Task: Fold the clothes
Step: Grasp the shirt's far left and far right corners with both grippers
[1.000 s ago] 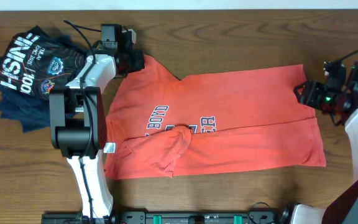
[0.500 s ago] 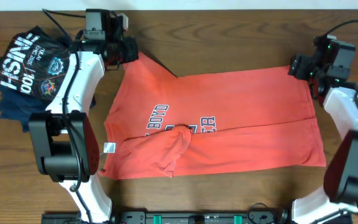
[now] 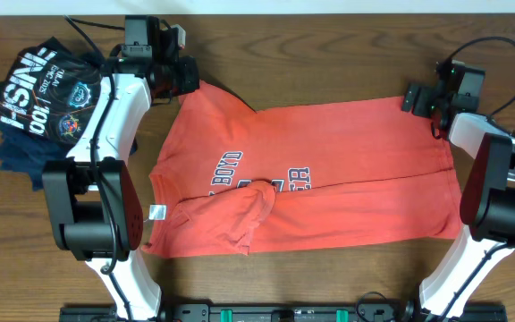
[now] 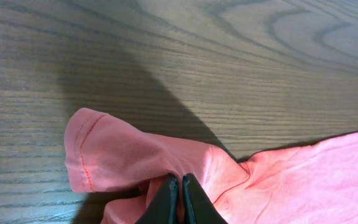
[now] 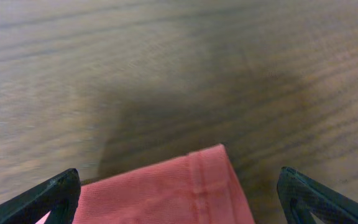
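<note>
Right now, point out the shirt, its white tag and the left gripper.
shirt (image 3: 356, 170): overhead view, bare middle of its body.
white tag (image 3: 157, 212): overhead view, the tag's centre.
left gripper (image 4: 179, 183): left wrist view, between the fingertips, shut on the shirt.

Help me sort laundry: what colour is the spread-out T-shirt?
Red-orange; the T-shirt shows best in the overhead view.

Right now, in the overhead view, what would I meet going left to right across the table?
Pile of dark shirts → left gripper → chest print of the red-orange T-shirt → right gripper.
</note>
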